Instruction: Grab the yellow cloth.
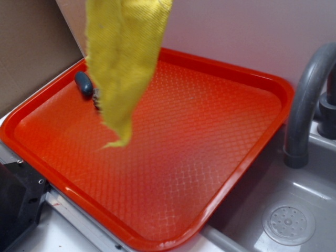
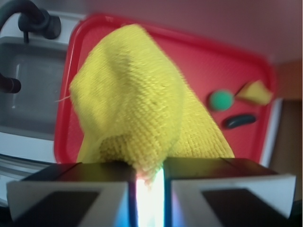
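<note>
A: Item one, the yellow cloth [image 1: 123, 63]. Where is it?

B: Hanging free above the red tray [image 1: 236, 157], not touching it. Its frayed lower tip dangles over the tray's left half. In the wrist view the gripper [image 2: 150, 182] is clamped on the top of the cloth, fabric bunched between the two fingers [image 2: 71, 194], with only a narrow gap left.

A: Item two, other things on the tray?

B: A dark oval thing [image 1: 84, 84] near the tray's far left corner, partly behind the cloth. The wrist view also shows a green ball [image 2: 221, 100] and a small yellow sponge [image 2: 255, 92] by that same corner, the ball just beside the sponge.

A: Item three, around the tray?

B: A grey sink [image 1: 310, 184] to the tray's right, with a curved faucet [image 1: 304, 100] and a round drain [image 1: 289, 224].
</note>
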`<state>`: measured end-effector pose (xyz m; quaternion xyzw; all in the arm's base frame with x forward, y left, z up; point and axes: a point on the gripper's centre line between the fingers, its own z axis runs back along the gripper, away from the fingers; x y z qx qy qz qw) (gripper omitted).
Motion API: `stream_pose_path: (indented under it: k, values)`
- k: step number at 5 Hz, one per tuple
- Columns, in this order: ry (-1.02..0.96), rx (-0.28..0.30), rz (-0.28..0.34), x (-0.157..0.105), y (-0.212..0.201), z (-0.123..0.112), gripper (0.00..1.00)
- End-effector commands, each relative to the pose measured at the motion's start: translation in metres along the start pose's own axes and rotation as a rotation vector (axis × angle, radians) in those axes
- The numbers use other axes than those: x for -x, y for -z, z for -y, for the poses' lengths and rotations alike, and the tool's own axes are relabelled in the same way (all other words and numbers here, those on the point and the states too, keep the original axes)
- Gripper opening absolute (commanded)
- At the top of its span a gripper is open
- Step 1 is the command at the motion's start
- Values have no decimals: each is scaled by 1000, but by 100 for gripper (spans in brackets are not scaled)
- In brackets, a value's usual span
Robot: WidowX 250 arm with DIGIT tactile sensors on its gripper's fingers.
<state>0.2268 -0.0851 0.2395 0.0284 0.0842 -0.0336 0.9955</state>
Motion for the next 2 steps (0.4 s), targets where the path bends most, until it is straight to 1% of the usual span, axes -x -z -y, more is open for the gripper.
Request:
stream_pose_path:
  k: [1, 2]
  values:
    - [-19, 73, 33, -18, 0, -26, 0]
    - [-16, 69, 54, -18, 0, -25, 0]
